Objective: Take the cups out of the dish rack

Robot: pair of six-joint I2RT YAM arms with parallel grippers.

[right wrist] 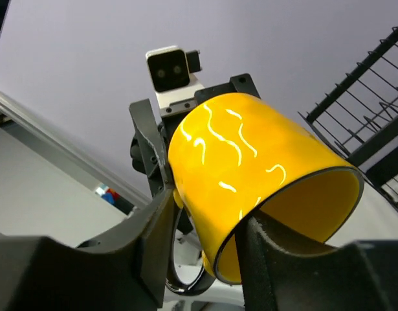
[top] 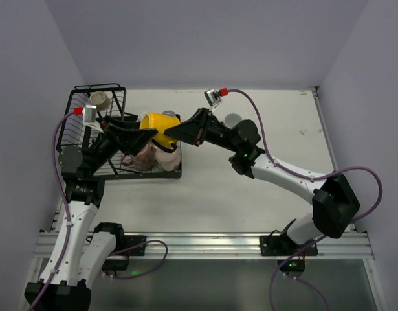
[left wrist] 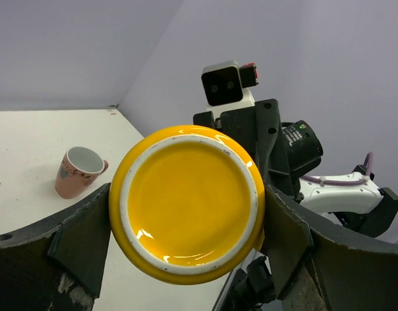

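- The left gripper (left wrist: 186, 202) is clamped across the yellow cup (top: 161, 127) near its base. It holds the cup in the air over the right edge of the dish rack (top: 98, 87).
- The yellow cup lies on its side, base facing back over the rack and mouth facing away to the right. It has a glossy glaze, a white speckled foot ring and a thin dark rim. A handle shows on its side.
- The right gripper (right wrist: 205, 210) straddles the cup's wall at the rim, one finger outside and one seemingly inside. It is not pinching yet.
- If the left gripper lets go before that pinch is firm, the slick wall could slip. The cup would then fall onto the pink cups (top: 147, 155) in the rack below.
- If both arms pull while both are gripping, the cup may twist loose.
- A rim pinch carries the weight off-centre. The cup might swing on its way to the table (top: 250, 194) right of the rack, where a lone pink cup (left wrist: 79, 170) stands well apart.
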